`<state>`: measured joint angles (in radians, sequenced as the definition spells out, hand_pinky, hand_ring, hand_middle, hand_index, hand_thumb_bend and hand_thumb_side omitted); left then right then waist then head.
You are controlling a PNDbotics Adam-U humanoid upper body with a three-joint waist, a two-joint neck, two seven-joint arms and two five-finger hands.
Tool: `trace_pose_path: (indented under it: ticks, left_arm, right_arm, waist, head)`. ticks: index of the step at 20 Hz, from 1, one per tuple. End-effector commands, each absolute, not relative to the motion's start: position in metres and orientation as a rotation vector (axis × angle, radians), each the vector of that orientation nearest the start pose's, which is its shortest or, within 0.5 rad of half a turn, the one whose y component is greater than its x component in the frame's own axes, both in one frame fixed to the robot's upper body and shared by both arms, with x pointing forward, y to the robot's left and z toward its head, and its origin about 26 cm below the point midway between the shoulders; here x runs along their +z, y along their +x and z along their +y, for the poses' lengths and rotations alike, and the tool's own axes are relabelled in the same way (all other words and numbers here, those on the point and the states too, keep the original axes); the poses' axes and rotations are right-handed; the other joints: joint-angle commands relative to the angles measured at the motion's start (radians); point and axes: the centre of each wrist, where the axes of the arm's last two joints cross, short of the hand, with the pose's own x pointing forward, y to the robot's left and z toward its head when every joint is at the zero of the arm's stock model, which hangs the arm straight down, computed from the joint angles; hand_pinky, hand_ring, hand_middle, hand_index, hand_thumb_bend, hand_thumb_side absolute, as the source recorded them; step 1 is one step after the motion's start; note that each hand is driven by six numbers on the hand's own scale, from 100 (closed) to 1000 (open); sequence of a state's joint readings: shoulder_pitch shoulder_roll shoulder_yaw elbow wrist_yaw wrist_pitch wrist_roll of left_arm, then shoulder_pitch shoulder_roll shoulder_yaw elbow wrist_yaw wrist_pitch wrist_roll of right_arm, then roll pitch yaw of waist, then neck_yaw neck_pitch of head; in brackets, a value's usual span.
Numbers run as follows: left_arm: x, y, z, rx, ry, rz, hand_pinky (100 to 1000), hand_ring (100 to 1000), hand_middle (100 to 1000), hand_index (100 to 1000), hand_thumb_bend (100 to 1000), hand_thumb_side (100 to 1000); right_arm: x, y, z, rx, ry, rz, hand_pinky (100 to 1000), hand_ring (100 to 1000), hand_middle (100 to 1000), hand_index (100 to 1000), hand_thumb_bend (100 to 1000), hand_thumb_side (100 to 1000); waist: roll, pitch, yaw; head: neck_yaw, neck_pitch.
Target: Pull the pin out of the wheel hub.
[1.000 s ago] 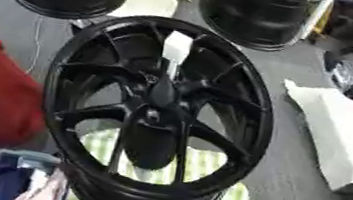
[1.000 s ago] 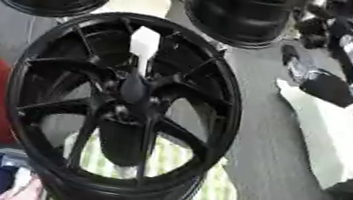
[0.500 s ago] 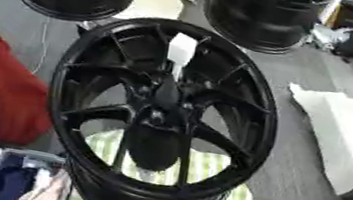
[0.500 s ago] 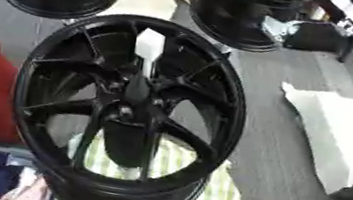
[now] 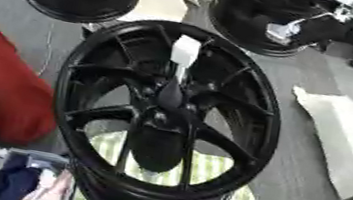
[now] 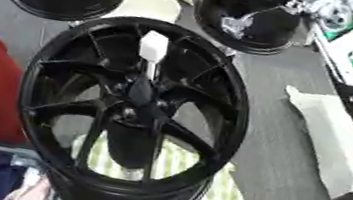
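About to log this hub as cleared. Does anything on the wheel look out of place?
Yes: the pin, with its white top, stands up from the centre of the black wheel hub. No robot hand is on it.

right robot hand (image 5: pixel 311 29) | upper right, reaching in | fingers unclear | left barely in view at left edge

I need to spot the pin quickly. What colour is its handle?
White, on the pin standing above the black wheel hub; clearest in the left eye view.

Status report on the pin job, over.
Right hand at upper right, off the wheel hub. White pin upright in the hub centre, untouched. Left hand barely in view at the left edge.
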<state>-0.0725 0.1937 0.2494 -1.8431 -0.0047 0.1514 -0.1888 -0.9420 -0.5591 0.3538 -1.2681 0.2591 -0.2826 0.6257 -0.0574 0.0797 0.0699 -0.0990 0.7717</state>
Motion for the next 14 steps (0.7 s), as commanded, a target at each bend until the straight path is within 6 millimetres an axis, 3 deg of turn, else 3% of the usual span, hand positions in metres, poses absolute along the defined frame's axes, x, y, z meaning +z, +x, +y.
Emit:
trace_pose_path:
  ticks: [1, 10, 14]
  left_arm:
    - [0.108, 0.280, 0.334, -0.170, 0.205, -1.778, 741, 724, 775, 918, 168, 513]
    - [0.107, 0.280, 0.333, -0.174, 0.197, -1.774, 740, 723, 773, 919, 173, 511]
    - [0.107, 0.281, 0.332, -0.178, 0.194, -1.776, 740, 723, 773, 919, 177, 509]
  right_arm:
    - [0.262, 0.451, -0.225, 1.824, -0.259, -1.679, 804, 923, 877, 1000, 264, 374]
    - [0.252, 0.467, -0.188, 1.986, -0.183, -1.567, 815, 936, 882, 997, 269, 375]
    - [0.250, 0.470, -0.181, 1.993, -0.199, -1.566, 821, 942, 883, 997, 267, 375]
  waist:
    - [0.004, -0.019, 0.005]
    - [0.004, -0.016, 0.015]
    - [0.005, -0.014, 0.017]
  head:
    - [-0.010, -0.002]
    - [-0.024, -0.002]
    - [-0.030, -0.002]
